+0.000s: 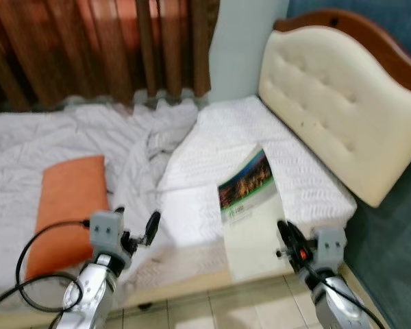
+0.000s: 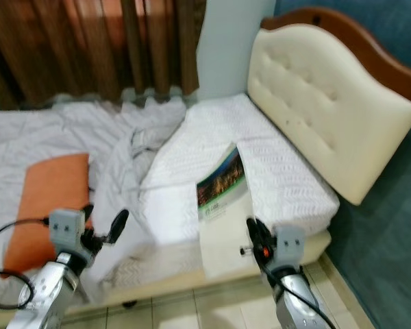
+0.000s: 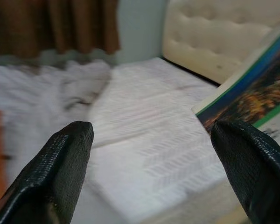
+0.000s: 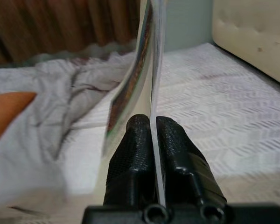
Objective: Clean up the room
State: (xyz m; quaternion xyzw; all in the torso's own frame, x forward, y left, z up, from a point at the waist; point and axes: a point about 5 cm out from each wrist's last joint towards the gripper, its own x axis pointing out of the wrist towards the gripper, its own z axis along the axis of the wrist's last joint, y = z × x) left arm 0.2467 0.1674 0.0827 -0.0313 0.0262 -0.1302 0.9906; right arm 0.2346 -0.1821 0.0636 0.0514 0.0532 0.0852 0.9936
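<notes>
My right gripper [image 1: 282, 229] is shut on the right edge of a thin booklet [image 1: 249, 209] with a green, blue and city-photo cover. I hold it up over the bed's near corner. In the right wrist view the booklet [image 4: 147, 70] stands edge-on between the two black fingers [image 4: 170, 144]. My left gripper [image 1: 151, 226] hovers open at the bed's near edge, nothing between its fingers [image 3: 65, 158]; the booklet [image 3: 252, 98] lies off to one side. An orange pillow [image 1: 68, 209] lies on the rumpled white sheet [image 1: 133, 144] to the left.
The bed's cream padded headboard [image 1: 342, 96] with a wooden rim stands at the right. Brown curtains [image 1: 103, 48] hang behind the bed. Beige floor tiles [image 1: 219, 308] run along the mattress's [image 1: 246, 137] near edge. A black cable [image 1: 34, 267] loops from my left arm.
</notes>
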